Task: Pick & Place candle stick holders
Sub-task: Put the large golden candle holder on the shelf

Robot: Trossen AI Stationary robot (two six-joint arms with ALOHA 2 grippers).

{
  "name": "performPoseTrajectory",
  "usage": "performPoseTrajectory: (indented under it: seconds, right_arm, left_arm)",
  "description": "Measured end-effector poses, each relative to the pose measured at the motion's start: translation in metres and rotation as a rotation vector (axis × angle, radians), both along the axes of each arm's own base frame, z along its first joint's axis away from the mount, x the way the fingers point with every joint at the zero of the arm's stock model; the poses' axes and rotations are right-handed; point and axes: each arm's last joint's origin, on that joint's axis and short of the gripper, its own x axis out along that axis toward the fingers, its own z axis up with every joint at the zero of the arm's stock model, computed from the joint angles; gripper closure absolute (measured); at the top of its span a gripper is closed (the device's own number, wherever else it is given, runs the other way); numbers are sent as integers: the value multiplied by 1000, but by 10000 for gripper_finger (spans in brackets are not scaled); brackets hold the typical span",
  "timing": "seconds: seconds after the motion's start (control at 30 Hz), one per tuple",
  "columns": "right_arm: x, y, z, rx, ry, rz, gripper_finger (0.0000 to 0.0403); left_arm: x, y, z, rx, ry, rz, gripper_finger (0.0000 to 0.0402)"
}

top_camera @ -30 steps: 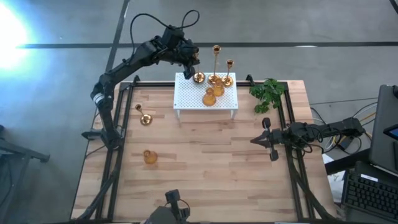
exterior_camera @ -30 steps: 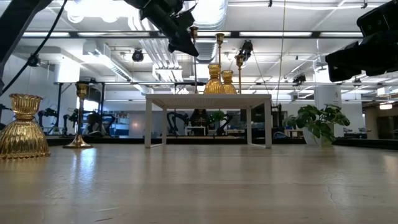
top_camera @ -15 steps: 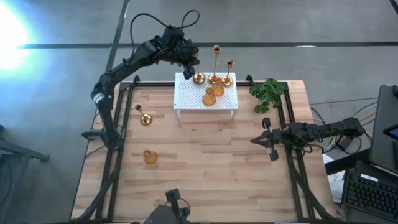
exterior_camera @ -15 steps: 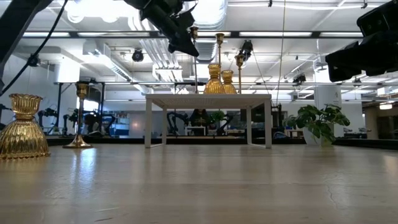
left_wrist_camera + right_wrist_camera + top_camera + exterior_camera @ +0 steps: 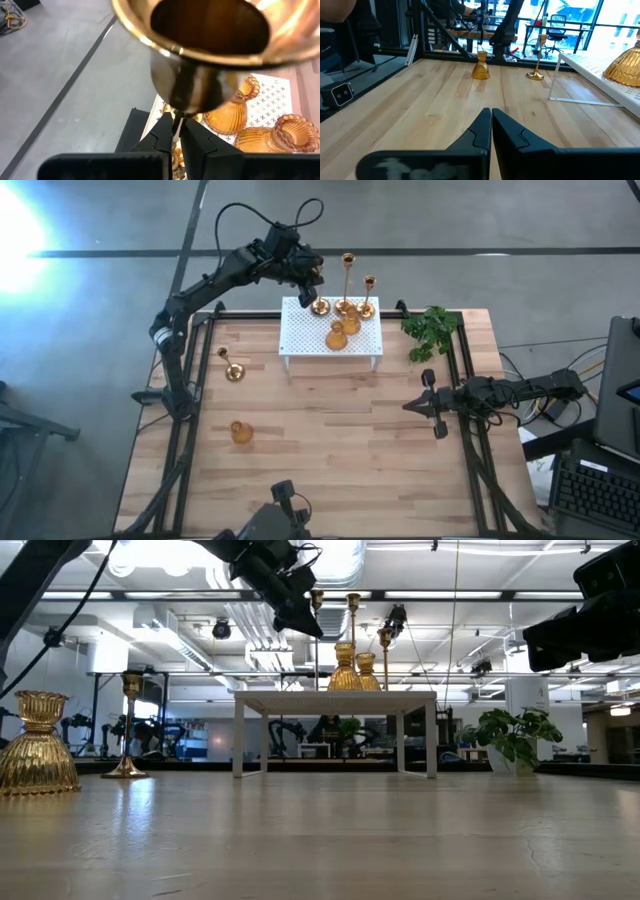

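A: Starting nearest the front edge of the tabletop, what do you see?

B: A short squat holder, ribbed gold with a flared cup, stands alone on the wood. Farther in, near the left rail, is a thin-stemmed holder on a round base. Both are well apart from the white perforated stand, so I judge they are yet to be moved.

A: And the right arm?

B: It waits low over the right side of the tabletop. The right claw has its fingers pressed together on nothing.

A: What is on the stand?

B: Two squat amber-gold holders sit touching or nearly so, and at the far edge two tall stemmed holders stand upright on round bases. A green sprig lies beside the stand to the right.

A: And the left arm?

B: It reaches over the stand's far left corner. The left claw is clamped on the thin stem of a fifth holder, whose shiny brass cup fills the wrist view. Its base is at the stand's far left corner; whether it touches the stand I cannot tell.

A: So how far along?

B: By my reckoning, four placed, one in the claw, two left on the wood.
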Motion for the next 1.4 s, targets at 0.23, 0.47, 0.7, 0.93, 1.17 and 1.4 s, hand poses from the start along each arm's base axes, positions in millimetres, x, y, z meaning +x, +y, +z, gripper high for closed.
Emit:
performPoseTrajectory:
  seconds: [0.23, 0.47, 0.7, 0.93, 1.17, 1.4]
  right_arm:
    - [0, 0, 0, 0, 0, 0, 394]
    - [0, 0, 0, 0, 0, 1, 394]
    - [0, 0, 0, 0, -1, 0, 394]
    - [0, 0, 0, 0, -1, 0, 394]
    - [0, 0, 0, 0, -1, 0, 394]
    - [0, 0, 0, 0, -1, 0, 394]
  left_arm:
    - [0, 0, 0, -10, 1, -2, 382]
    - [0, 0, -1, -19, 4, 2, 382]
    - [0, 0, -2, -23, 5, 3, 382]
    - [0, 1, -2, -24, 0, 2, 382]
    - [1, 2, -5, -31, 7, 2, 358]
    - [1, 3, -4, -16, -3, 1, 363]
